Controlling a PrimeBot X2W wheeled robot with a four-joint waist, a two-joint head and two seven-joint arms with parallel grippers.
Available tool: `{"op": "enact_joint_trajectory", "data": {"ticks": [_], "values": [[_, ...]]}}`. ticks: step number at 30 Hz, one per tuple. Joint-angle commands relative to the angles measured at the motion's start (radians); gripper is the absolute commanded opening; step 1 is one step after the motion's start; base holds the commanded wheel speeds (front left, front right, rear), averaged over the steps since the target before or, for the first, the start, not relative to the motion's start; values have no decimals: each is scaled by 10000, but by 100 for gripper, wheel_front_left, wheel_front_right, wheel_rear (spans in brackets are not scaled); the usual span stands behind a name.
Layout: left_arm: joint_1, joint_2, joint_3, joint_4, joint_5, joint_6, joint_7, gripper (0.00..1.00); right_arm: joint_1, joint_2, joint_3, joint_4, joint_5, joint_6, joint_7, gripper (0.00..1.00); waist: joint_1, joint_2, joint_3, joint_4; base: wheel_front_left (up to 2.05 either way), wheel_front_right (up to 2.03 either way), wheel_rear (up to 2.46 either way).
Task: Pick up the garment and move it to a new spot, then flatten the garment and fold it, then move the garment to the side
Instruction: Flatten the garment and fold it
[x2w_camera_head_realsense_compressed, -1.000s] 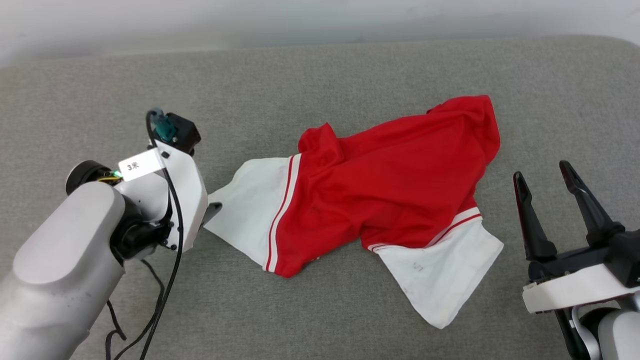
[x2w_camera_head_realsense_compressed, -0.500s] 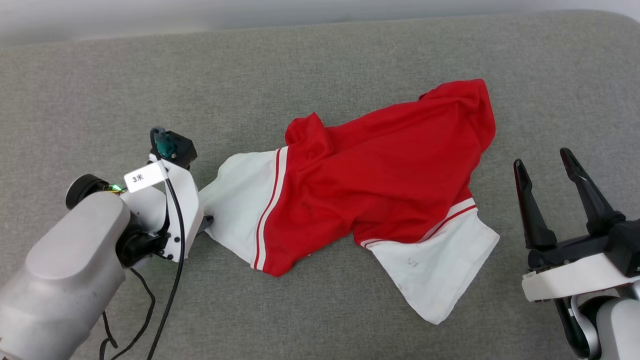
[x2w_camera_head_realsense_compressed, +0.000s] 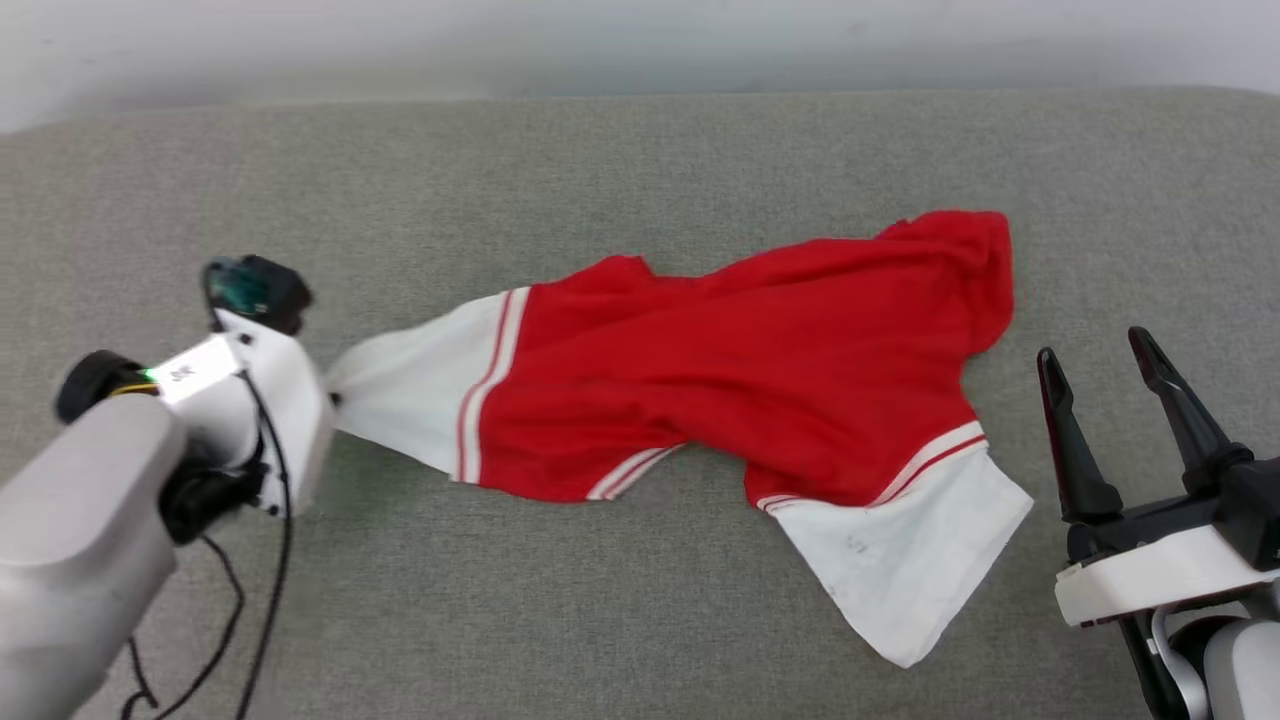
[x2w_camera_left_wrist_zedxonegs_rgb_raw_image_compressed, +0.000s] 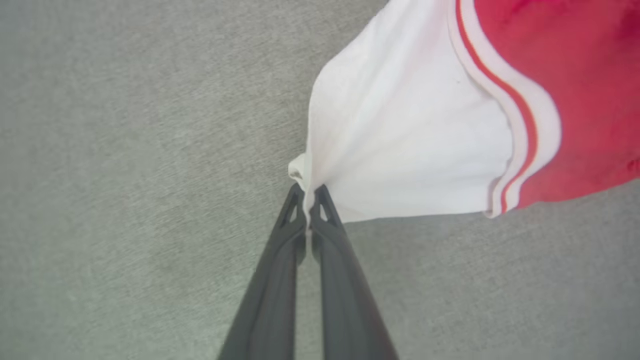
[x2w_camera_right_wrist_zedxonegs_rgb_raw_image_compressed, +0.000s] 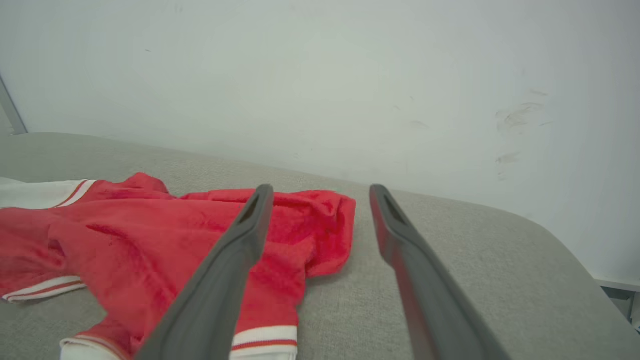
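**Your left gripper (x2w_camera_left_wrist_zedxonegs_rgb_raw_image_compressed: 310, 192) has the sleeve (x2w_camera_left_wrist_zedxonegs_rgb_raw_image_compressed: 400, 150)**

It has just pinched closed on that white sleeve, and the garment (x2w_camera_head_realsense_compressed: 740, 380) now lies stretched leftward across the grey fabric surface (x2w_camera_head_realsense_compressed: 600, 160). Your right gripper (x2w_camera_head_realsense_compressed: 1095, 345) waits spread wide, holding nothing. The move looks begun.

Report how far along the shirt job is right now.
Done: the grasp. The left gripper is shut on the garment at the edge of one white sleeve, which is drawn taut.
In hand: the pick-up and move; most of the garment lies rumpled on the grey cushion.
Left: flattening, folding and setting it aside; nothing is folded yet. The right gripper is open, apart from the cloth.
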Motion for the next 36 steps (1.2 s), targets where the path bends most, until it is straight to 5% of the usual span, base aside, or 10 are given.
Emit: {"op": "enact_joint_trajectory", "data": {"ticks": [1,8,14,15,16,28,29,36], "values": [[52,231,119,135,-47,99,-128,0,110,-47,-37,-26,-24,-14,41,100,-1,0,-96,111,0,0,0],[607,866,358,907,-137,390,-634,0,161,-127,-43,-31,-4,-14,233,100,-1,0,-77,152,0,0,0],[970,540,322,1865,-123,581,-1256,0,163,-179,-54,4,-10,-14,393,100,-1,0,-20,34,0,0,0],[987,426,297,1967,-140,551,-1351,23,194,-187,-66,10,5,-14,407,100,-1,0,-44,34,0,0,0],[958,298,286,2019,-83,514,-1563,98,235,-191,-79,21,20,-14,444,100,-1,0,-83,49,0,0,0],[1144,-596,619,1798,784,1541,-5640,100,62,-709,-237,-202,368,-14,940,100,-1,0,-1185,598,0,0,0],[1523,-711,706,1348,868,1918,-6460,100,-195,-1149,-67,-300,548,-14,1270,100,-1,0,-1363,753,0,0,0],[2655,-741,1141,-280,1244,3243,-7476,100,-950,-2465,1042,-443,1434,-14,2873,100,-1,0,-1472,1039,0,0,0]]}}
